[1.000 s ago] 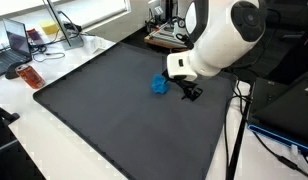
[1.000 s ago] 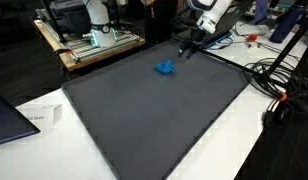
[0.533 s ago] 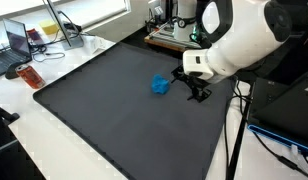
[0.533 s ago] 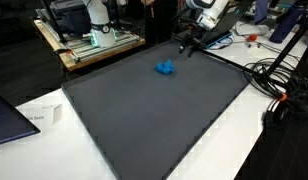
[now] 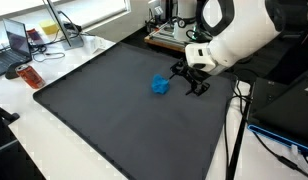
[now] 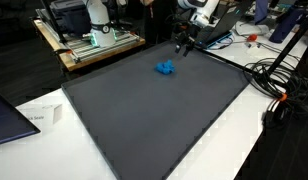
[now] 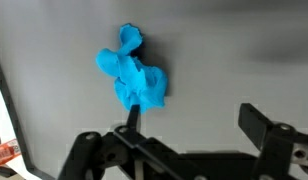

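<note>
So the small crumpled bright-blue lump (image 5: 160, 86) is sitting on the dark grey tabletop (image 5: 94, 110), toward the far side in an exterior view (image 6: 166, 68), and in the wrist view (image 7: 132, 70) it's just past the tip of one black finger (image 7: 133, 118). The black claw (image 5: 191, 85) on the chunky white arm (image 5: 239, 35) hangs right beside it with its jaws spread wide and nothing between them. Off at the tabletop's edge there's a small red soda can (image 5: 31, 77), with an open laptop (image 5: 19, 40) a bit further back.
</note>
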You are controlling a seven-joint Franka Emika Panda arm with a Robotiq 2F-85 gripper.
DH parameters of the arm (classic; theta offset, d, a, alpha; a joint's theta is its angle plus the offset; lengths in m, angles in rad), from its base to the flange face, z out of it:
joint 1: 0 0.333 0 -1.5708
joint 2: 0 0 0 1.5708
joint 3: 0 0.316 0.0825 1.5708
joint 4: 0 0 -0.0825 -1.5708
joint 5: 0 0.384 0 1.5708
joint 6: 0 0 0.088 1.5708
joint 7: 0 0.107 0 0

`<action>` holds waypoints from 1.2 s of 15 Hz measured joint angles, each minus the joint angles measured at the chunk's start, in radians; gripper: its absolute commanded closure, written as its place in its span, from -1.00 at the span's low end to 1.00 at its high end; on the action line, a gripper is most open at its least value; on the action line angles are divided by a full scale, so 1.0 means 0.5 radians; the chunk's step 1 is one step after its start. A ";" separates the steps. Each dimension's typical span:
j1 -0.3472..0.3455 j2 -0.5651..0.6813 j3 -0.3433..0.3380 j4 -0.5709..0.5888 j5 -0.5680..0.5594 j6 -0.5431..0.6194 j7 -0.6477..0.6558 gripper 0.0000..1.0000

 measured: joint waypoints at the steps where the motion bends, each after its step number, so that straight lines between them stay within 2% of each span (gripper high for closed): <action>1: -0.005 -0.039 0.007 -0.062 -0.013 0.046 0.000 -1.00; 10: -0.116 -0.396 0.089 -0.630 -0.176 0.471 -0.033 -1.00; 18: -0.260 -0.615 0.136 -0.991 -0.323 0.794 -0.184 -1.00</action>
